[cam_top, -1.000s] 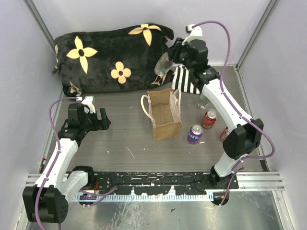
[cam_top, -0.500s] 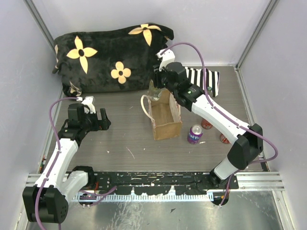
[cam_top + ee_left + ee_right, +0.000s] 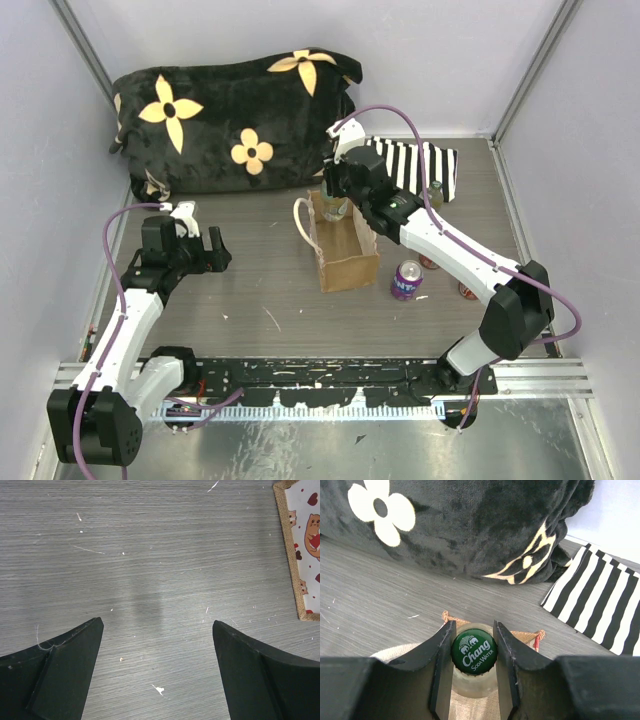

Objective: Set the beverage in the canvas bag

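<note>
The tan burlap canvas bag (image 3: pixel 344 243) with cream loop handles stands open at the table's middle. My right gripper (image 3: pixel 336 199) is shut on a clear glass soda bottle (image 3: pixel 474 656) with a green Chang cap and holds it upright at the far end of the bag's mouth; the bag's far rim (image 3: pixel 527 635) shows just beyond the fingers (image 3: pixel 442 655). My left gripper (image 3: pixel 198 243) is open and empty, low over bare table left of the bag. The bag's printed outer side shows at the right edge of the left wrist view.
A black cushion with cream flowers (image 3: pixel 235 118) lies along the back. A black-and-white striped cloth (image 3: pixel 425 167) lies behind the right arm. A purple can (image 3: pixel 405 279) stands right of the bag, with red cans (image 3: pixel 466 290) partly hidden under the arm.
My right arm has carried the bottle from the back right, left and down to the far end of the bag's mouth. The left arm has not moved.
</note>
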You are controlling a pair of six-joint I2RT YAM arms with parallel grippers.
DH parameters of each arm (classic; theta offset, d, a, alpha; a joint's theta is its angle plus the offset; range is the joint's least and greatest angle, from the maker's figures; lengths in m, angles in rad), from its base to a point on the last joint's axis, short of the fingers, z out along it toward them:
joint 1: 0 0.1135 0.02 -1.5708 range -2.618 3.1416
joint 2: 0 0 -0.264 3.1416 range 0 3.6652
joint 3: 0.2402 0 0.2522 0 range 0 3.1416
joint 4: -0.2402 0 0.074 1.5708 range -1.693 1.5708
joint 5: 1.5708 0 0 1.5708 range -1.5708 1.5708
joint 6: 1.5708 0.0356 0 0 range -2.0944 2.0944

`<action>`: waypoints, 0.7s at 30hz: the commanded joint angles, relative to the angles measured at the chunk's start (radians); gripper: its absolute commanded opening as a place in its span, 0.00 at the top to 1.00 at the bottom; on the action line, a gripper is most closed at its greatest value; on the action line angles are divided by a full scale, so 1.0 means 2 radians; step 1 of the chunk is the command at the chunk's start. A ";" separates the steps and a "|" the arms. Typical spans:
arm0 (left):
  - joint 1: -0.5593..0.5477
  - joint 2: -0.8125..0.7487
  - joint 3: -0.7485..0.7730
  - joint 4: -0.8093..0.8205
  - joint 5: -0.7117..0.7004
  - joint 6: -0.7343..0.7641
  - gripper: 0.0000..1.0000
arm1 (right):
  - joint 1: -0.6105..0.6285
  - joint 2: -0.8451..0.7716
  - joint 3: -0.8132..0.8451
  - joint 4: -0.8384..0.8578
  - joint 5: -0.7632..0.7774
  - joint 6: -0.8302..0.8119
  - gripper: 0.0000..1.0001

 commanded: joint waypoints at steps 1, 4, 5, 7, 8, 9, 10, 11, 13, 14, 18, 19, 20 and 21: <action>0.002 0.001 -0.007 0.002 0.006 0.001 0.02 | 0.002 -0.019 0.013 0.134 0.021 -0.004 0.99; 0.002 0.004 -0.006 0.003 0.007 0.001 0.02 | 0.002 -0.010 0.004 0.144 0.025 -0.001 0.99; 0.002 0.006 -0.005 0.003 0.007 0.001 0.02 | 0.002 -0.007 0.001 0.147 0.027 0.000 0.99; 0.002 0.009 -0.004 0.003 0.007 0.001 0.02 | 0.002 -0.004 -0.009 0.156 0.030 0.004 0.99; 0.002 0.009 -0.004 0.003 0.006 0.001 0.02 | 0.003 -0.002 -0.014 0.159 0.031 0.006 0.99; 0.002 0.010 -0.003 0.003 0.007 0.001 0.02 | 0.002 0.001 -0.016 0.160 0.031 0.007 0.99; 0.002 0.012 -0.003 0.003 0.007 0.001 0.02 | 0.002 0.002 -0.019 0.161 0.031 0.008 0.99; 0.002 0.012 -0.003 0.003 0.007 0.001 0.02 | 0.002 0.004 -0.021 0.163 0.031 0.009 0.99; 0.002 0.013 -0.003 0.003 0.007 0.000 0.02 | 0.002 0.006 -0.026 0.165 0.032 0.011 0.99; 0.002 0.014 -0.002 0.003 0.007 0.000 0.02 | 0.002 0.007 -0.028 0.166 0.033 0.011 0.99; 0.002 0.017 -0.002 0.005 0.008 0.000 0.02 | 0.002 0.015 -0.034 0.172 0.034 0.012 0.99; 0.002 0.016 -0.001 0.005 0.008 0.000 0.02 | 0.002 0.018 -0.034 0.174 0.034 0.013 0.99; 0.002 0.017 -0.001 0.005 0.009 0.000 0.02 | 0.002 0.021 -0.034 0.174 0.034 0.013 0.99; 0.002 0.017 -0.001 0.005 0.009 0.000 0.02 | 0.002 0.024 -0.034 0.175 0.033 0.015 0.99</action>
